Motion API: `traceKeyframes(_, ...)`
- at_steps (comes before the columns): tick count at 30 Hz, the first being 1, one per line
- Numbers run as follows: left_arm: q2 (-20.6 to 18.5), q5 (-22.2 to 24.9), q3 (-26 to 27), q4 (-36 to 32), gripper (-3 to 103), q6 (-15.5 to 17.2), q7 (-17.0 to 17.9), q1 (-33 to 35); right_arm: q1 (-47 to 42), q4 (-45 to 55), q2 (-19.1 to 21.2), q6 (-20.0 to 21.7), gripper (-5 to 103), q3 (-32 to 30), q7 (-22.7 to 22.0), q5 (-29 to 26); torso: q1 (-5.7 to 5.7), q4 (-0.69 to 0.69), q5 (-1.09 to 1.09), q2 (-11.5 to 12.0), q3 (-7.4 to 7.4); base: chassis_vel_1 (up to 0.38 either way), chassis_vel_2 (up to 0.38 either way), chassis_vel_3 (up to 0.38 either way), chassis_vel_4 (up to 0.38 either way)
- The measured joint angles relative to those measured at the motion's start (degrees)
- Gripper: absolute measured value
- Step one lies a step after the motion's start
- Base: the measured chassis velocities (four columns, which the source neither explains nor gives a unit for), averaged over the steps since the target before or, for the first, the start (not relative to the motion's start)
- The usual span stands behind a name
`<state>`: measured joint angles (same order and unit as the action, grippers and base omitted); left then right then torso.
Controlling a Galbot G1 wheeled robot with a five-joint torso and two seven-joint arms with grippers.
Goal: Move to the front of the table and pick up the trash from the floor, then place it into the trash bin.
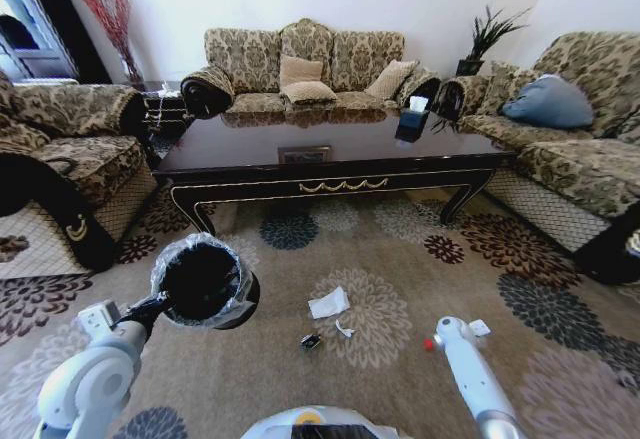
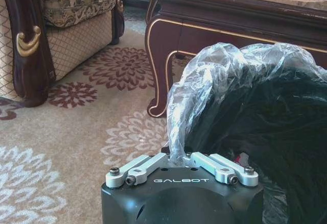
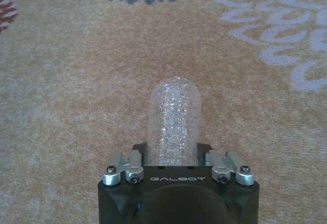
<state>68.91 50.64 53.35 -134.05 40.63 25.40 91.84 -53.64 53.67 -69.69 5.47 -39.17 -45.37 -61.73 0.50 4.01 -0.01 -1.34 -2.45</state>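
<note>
The dark glossy table with gold trim stands ahead, across the patterned carpet. My left gripper holds the black trash bin up off the floor, shut on its rim and clear liner. The trash lies on the carpet between my arms: a crumpled white napkin, a tiny white scrap and a small dark wrapper bit. A clear crinkled plastic piece lies between the fingers of my right gripper. The right gripper is half open low over the carpet, closing on that piece.
Sofas ring the table: one at the left, one behind, one at the right. A dark tissue box sits on the tabletop. Open carpet lies between me and the table.
</note>
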Motion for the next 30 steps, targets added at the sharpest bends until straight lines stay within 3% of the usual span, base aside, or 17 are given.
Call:
traceKeyframes(5,0.4,-0.1,-0.5,-0.2,2,-0.1,0.0,0.1,-1.3,1.8,0.0,0.0,35,0.2,0.0,0.7,0.00,0.00,0.01,0.0,0.00,0.000,0.000,0.000,0.000)
traceKeyframes(10,0.6,-0.3,-1.3,-0.3,2,-0.1,0.0,0.3,-4.3,8.2,-0.1,-1.6,27,0.9,1.7,1.9,0.00,0.01,0.00,0.0,0.00,0.000,0.000,0.000,0.000)
traceKeyframes(19,0.4,-0.8,-4.0,-0.7,2,0.0,-0.1,0.9,-11.6,27.4,0.1,-9.6,25,4.2,9.8,5.6,0.00,-0.01,-0.01,0.0,0.00,0.000,0.000,0.000,0.000)
traceKeyframes(24,0.0,-0.4,-5.5,0.1,2,0.4,-0.1,0.6,-16.9,42.1,0.9,-17.9,25,7.6,20.1,10.3,0.00,0.02,0.01,0.0,0.00,0.000,0.000,0.000,0.000)
traceKeyframes(25,0.0,-0.4,-5.5,0.1,2,0.4,-0.1,0.6,-16.9,42.1,0.9,-17.9,25,7.6,20.1,10.3,0.00,0.02,0.01,0.0,0.00,0.000,0.000,0.000,0.000)
traceKeyframes(26,0.2,0.6,-6.2,0.5,2,0.9,0.2,0.5,-18.5,50.6,1.9,-20.9,25,10.0,25.3,11.9,0.00,0.00,-0.02,0.0,0.00,0.000,0.000,0.000,0.000)
traceKeyframes(28,0.3,1.0,-6.9,0.7,2,1.1,0.5,0.5,-18.7,55.5,3.3,-24.0,25,13.1,29.3,12.8,0.00,-0.02,-0.02,0.0,0.00,0.000,0.000,0.000,0.000)
traceKeyframes(30,0.3,1.0,-7.1,0.7,2,1.2,0.6,0.4,-18.7,56.4,3.8,-24.8,25,14.1,30.2,13.4,0.00,-0.03,-0.01,0.0,0.00,0.000,0.000,0.000,0.000)
